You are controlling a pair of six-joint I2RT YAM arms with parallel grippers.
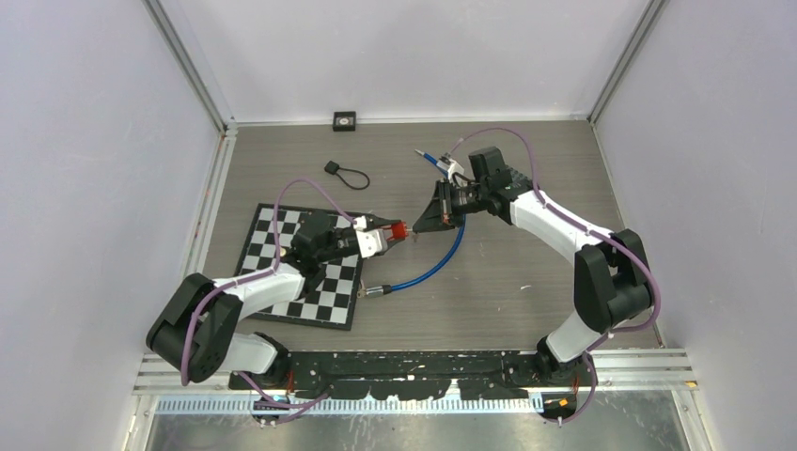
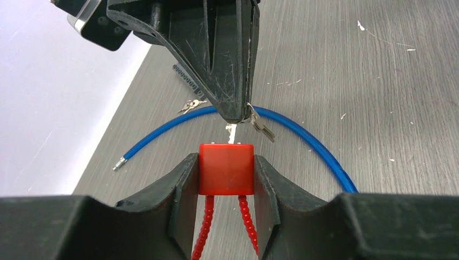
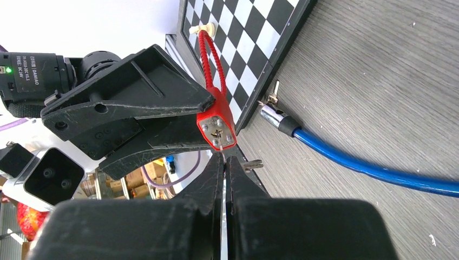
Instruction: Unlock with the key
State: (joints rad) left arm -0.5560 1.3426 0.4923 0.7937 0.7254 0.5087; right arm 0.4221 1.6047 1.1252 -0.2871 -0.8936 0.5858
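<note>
Our left gripper [image 1: 374, 241] is clenched on the small red plastic-cased padlock [image 2: 226, 174], holding it at about 2 o'clock from the black-and-white chessboard [image 1: 263, 240]. From the lock's 3 o'clock, our right gripper [image 3: 223, 165] pinches the little silver metal key [image 2: 231, 132], whose tip meets the keyhole. We judge insertion is under way. Next we seat the key fully, then turn the wrist.

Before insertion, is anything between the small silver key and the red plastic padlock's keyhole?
Nothing visible: the small silver key in the right claw has its tip at the keyhole of the red plastic padlock in the left claw.
</note>
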